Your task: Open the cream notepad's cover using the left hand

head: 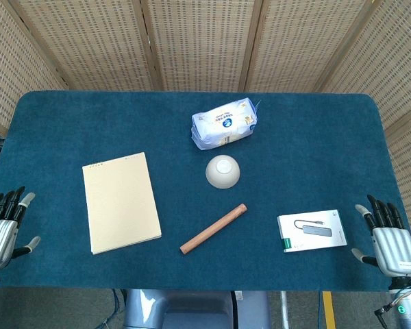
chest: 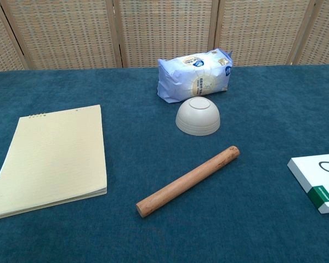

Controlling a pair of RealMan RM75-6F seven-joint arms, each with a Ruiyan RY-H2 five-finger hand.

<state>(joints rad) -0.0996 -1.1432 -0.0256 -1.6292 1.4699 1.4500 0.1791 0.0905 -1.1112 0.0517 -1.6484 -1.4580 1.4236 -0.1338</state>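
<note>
Head view: left robot hand spread, empty; right robot hand likewise; cream notepad closed.

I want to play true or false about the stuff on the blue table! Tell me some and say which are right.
1. The bowl is upside down. True.
2. The left robot hand is holding the cream notepad. False: it holds nothing, apart from the closed notepad.
3. The wooden stick lies inside the bowl. False: it lies on the table, apart from it.
4. The white box lies near the right robot hand. True.
</note>
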